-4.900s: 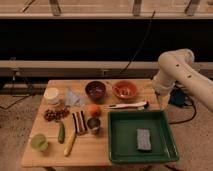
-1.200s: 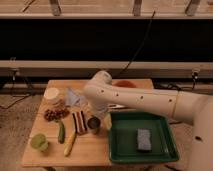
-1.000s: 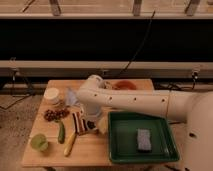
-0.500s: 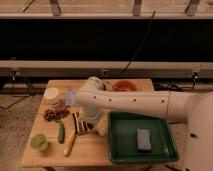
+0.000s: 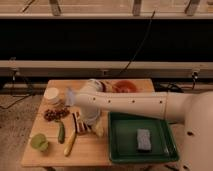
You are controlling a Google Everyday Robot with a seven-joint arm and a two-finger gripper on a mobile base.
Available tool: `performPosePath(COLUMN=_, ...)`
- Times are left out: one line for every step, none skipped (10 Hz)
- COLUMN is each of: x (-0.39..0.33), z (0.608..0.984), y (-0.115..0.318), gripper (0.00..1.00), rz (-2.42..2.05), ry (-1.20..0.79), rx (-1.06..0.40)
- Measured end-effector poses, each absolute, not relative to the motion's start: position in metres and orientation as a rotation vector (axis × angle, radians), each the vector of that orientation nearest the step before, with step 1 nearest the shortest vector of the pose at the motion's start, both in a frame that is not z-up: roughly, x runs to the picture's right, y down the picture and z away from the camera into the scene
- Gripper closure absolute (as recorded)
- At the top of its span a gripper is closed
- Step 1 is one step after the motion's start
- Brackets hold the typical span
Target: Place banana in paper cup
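The banana (image 5: 70, 144) lies on the wooden table (image 5: 90, 152) at front left, slim and yellow, with its far end pointing toward the arm. At the back left the white paper cup (image 5: 51, 95) stands upright, apart from the banana. My white arm reaches in from the right across the table's middle. Its gripper (image 5: 85, 125) hangs low over the table just right of the banana's far end, above a brown and white striped item (image 5: 78, 123). The gripper is open and holds nothing. The arm hides the things behind it in the table's middle.
A dark green cucumber (image 5: 61, 132) lies just left of the banana, with a light green cup (image 5: 39, 142) further left. Dark red fruits (image 5: 54, 114) sit in front of the paper cup. A green tray (image 5: 116, 150) holding a grey sponge (image 5: 144, 140) fills the right side. A red bowl (image 5: 125, 86) stands at the back.
The arm has swung in from the right side and come down over the table's left middle. In the last second the gripper moved slightly lower and nearer the banana. The banana has not moved.
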State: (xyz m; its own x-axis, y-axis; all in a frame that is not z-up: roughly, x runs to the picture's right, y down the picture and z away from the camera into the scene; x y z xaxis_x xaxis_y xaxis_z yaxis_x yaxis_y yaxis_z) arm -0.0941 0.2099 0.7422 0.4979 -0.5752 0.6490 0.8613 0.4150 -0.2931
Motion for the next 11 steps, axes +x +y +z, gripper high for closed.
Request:
performPosePath(x=-0.113, z=0.747, y=0.215, gripper=0.20, rz=-0.958, ry=-0.513, rx=-0.659)
performPosePath(x=-0.127, z=0.751, y=0.218, gripper=0.20, rz=-0.964, ry=-0.528, rx=-0.659)
performPosePath(x=-0.137, z=0.754, y=0.222, gripper=0.20, rz=-0.972, ry=-0.540, rx=-0.661)
performPosePath(x=-0.144, z=0.757, y=0.226, gripper=0.20, rz=-0.979, ry=-0.550, rx=-0.665)
performPosePath(x=-0.150, z=0.760, y=0.232, gripper=0.20, rz=-0.988, ry=-0.559, rx=-0.673)
performPosePath(x=-0.152, z=0.763, y=0.235, gripper=0.20, rz=-0.992, ry=-0.563, rx=-0.678)
performPosePath(x=-0.153, z=0.767, y=0.241, gripper=0.20, rz=-0.991, ry=-0.566, rx=-0.690)
performPosePath(x=-0.153, z=0.771, y=0.244, gripper=0.20, rz=-0.988, ry=-0.568, rx=-0.701)
performPosePath(x=-0.156, z=0.775, y=0.249, gripper=0.20, rz=-0.987, ry=-0.573, rx=-0.710)
performPosePath(x=-0.158, z=0.777, y=0.252, gripper=0.20, rz=-0.987, ry=-0.576, rx=-0.718)
performPosePath(x=-0.162, z=0.781, y=0.255, gripper=0.20, rz=-0.987, ry=-0.581, rx=-0.728)
